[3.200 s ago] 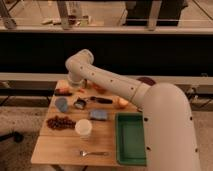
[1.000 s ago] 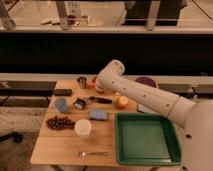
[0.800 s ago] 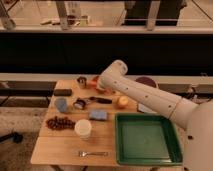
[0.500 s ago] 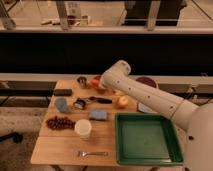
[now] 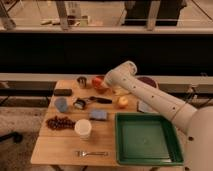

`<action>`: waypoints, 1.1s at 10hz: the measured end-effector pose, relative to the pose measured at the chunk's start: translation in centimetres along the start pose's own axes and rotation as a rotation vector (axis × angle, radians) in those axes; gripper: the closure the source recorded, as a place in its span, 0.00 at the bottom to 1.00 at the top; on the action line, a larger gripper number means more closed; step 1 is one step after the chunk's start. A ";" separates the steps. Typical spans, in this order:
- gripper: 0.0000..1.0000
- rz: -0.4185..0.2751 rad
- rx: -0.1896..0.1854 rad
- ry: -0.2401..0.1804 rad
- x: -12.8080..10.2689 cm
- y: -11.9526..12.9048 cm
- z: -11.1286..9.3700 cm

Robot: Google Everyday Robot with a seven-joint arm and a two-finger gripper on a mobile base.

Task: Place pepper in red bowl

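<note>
The arm has swung over from the table's left side, and its gripper (image 5: 104, 83) now hangs at the red bowl (image 5: 96, 83). The bowl stands at the back of the wooden table (image 5: 52, 150), just beside a small metal cup (image 5: 81, 81). Whether the gripper holds anything, I can't tell; the fingers are hidden there. An orange fruit (image 5: 122, 102) lies nearby.

The single white arm (image 5: 155, 97) comes in from the lower right, where its thick base segment fills the corner, and stretches up and left across the table (image 5: 55, 150). It bends at a rounded joint (image 5: 125, 72) near the far edge, and its last short segment turns downward. The tool (image 5: 105, 84) hangs low over the table's far middle, largely hidden behind the wrist.
</note>
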 end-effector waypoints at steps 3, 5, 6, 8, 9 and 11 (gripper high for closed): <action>0.92 0.056 -0.035 -0.019 0.3 -1.0 0.4; 0.86 0.081 -0.052 -0.027 0.4 -1.8 0.6; 0.86 0.090 -0.057 -0.028 0.6 -2.4 0.7; 0.86 0.103 -0.065 -0.030 0.8 -3.2 1.1; 0.86 0.108 -0.076 -0.032 0.7 -4.0 1.7; 0.86 0.108 -0.099 -0.037 0.4 -4.9 2.9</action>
